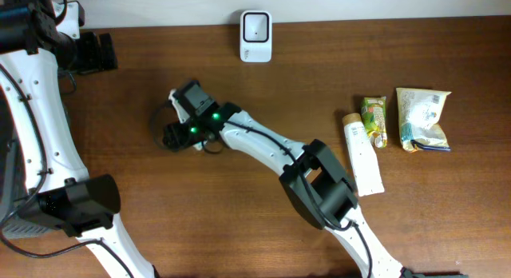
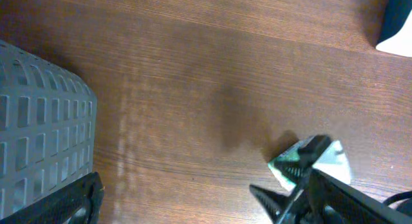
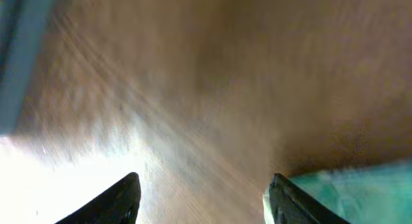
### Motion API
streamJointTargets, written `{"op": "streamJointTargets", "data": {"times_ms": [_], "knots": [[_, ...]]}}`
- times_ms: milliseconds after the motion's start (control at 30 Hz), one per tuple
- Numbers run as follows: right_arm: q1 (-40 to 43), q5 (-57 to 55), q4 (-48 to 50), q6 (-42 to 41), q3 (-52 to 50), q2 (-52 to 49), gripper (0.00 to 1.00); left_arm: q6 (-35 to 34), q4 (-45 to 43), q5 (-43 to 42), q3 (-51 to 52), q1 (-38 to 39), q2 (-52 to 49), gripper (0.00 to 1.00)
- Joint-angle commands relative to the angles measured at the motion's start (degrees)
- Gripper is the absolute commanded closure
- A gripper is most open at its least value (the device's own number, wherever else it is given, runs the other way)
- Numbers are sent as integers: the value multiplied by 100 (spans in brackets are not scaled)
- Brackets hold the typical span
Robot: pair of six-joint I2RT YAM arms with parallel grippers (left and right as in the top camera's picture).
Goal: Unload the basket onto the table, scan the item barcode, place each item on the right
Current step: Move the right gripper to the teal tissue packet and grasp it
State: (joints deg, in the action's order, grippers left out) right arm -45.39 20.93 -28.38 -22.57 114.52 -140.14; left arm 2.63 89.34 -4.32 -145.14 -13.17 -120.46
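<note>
i am at the grasping step. my right fingers [image 3: 203, 185] stand apart over the left middle of the desk [image 1: 447, 230], with bare wood between them. the green packet [image 3: 351, 184] lies just beside one finger, and i cannot tell if it touches. my left fingers [image 1: 100, 51] are wide apart and empty. next, i think, i must get the packet between the fingers, clamp it, then bring its barcode to the scanner [image 1: 255, 26] at the far edge.
</note>
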Motion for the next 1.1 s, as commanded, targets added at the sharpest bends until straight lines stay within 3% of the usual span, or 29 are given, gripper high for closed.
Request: {"op": "streamJointTargets", "data": {"times_ms": [0, 133, 267, 500, 767, 1067], "knots": [[42, 37, -782, 26, 9, -109, 39, 70, -11, -42, -94, -28, 24, 1], [339, 155, -1661, 291, 122, 179, 39, 70, -11, -42, -94, -28, 24, 1], [702, 284, -2221, 1088, 363, 658, 39, 70, -11, -42, -94, -28, 24, 1], [1290, 264, -1902, 2966, 636, 769, 35, 70, -11, -42, -94, -28, 24, 1], [1300, 907, -1718, 2962, 634, 103, 36, 70, -11, -42, -94, -28, 24, 1], [1279, 1294, -1773, 2916, 595, -341, 50, 70, -11, -42, -94, -28, 24, 1]]}}
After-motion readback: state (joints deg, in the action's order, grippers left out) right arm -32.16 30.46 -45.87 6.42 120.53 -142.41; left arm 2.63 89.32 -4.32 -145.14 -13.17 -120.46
